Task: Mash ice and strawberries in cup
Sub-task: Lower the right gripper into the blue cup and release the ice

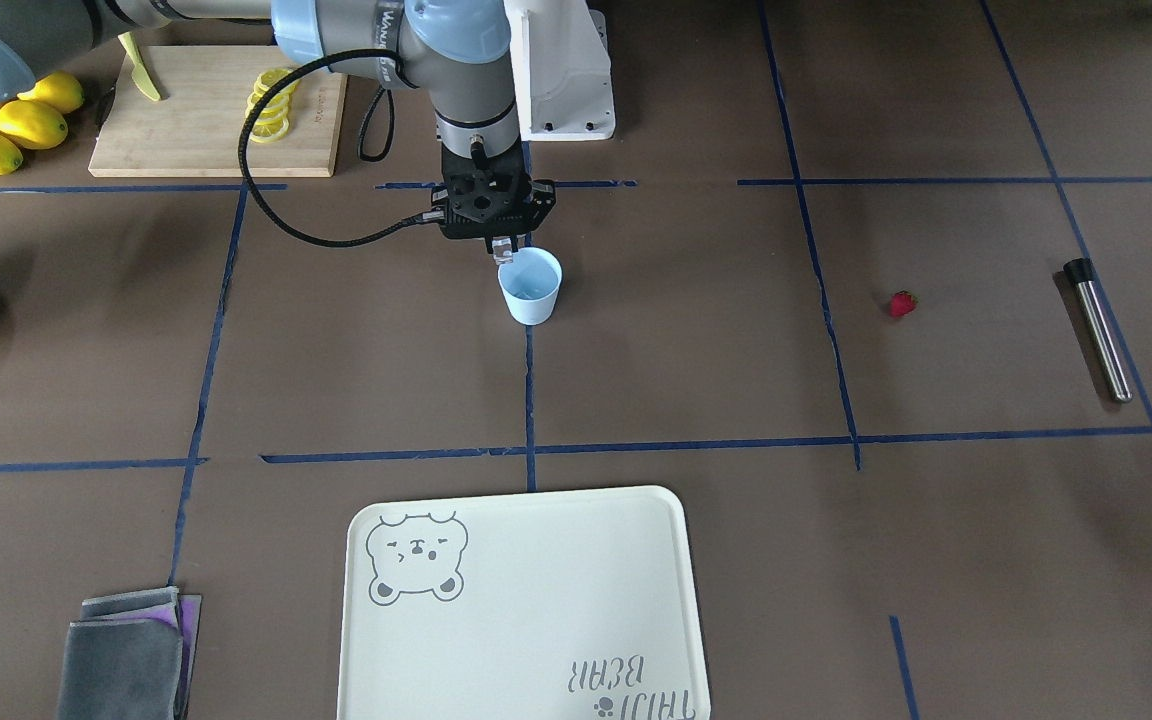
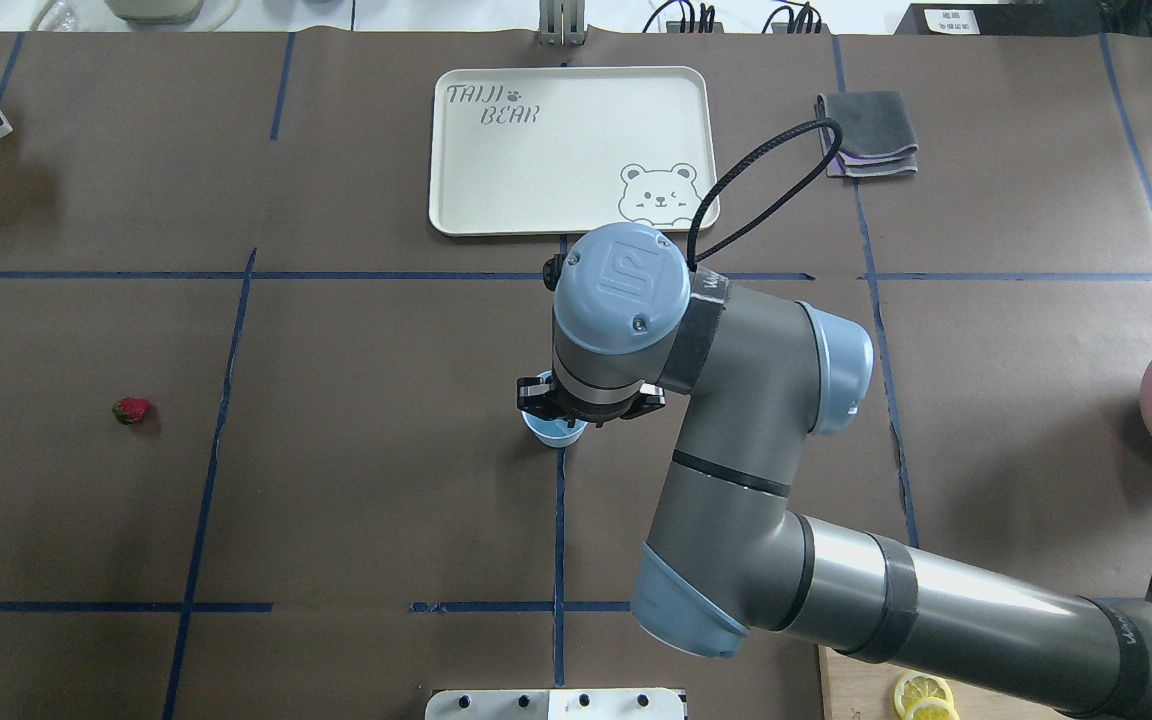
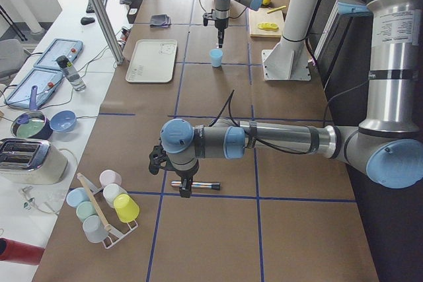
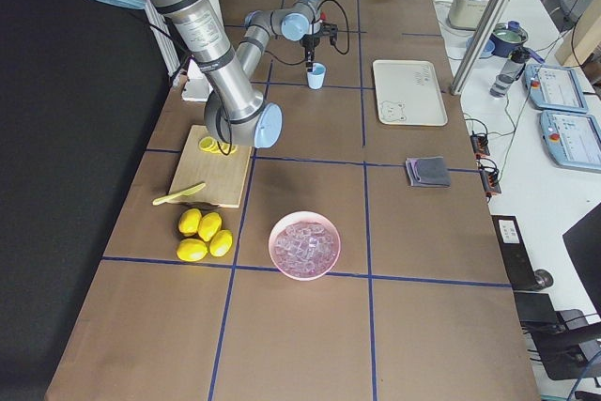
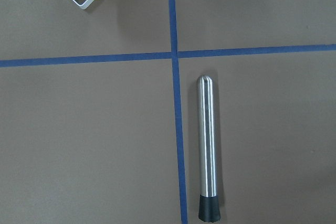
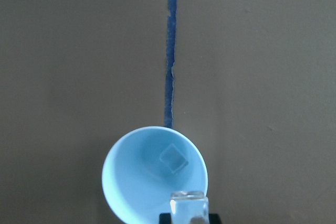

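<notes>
1. Your right tool (image 1: 504, 247) hangs straight down over the cup (image 1: 530, 300), above the part of the rim nearest the robot. Its fingers are closed on a clear ice cube (image 6: 188, 203).
2. The cup stands upright on the bench (image 1: 676, 340), on a blue tape line about mid-bench. In the right wrist view you can see a second cube (image 6: 174, 159) lying on the cup's bottom.
3. The strawberry (image 1: 902, 303) lies alone on the bench, well apart from the cup, toward the robot's left. It sits between the cup and the metal muddler (image 5: 206, 145).
4. Your left tool (image 3: 186, 189) hovers over the muddler, which lies flat just beside a tape line. The tool shows only in the left side view, and it is open.
5. The pink bowl (image 4: 274, 249) holds loose ice (image 4: 304, 243) at the robot's right end of the bench, near four lemons (image 4: 205, 232).
</notes>
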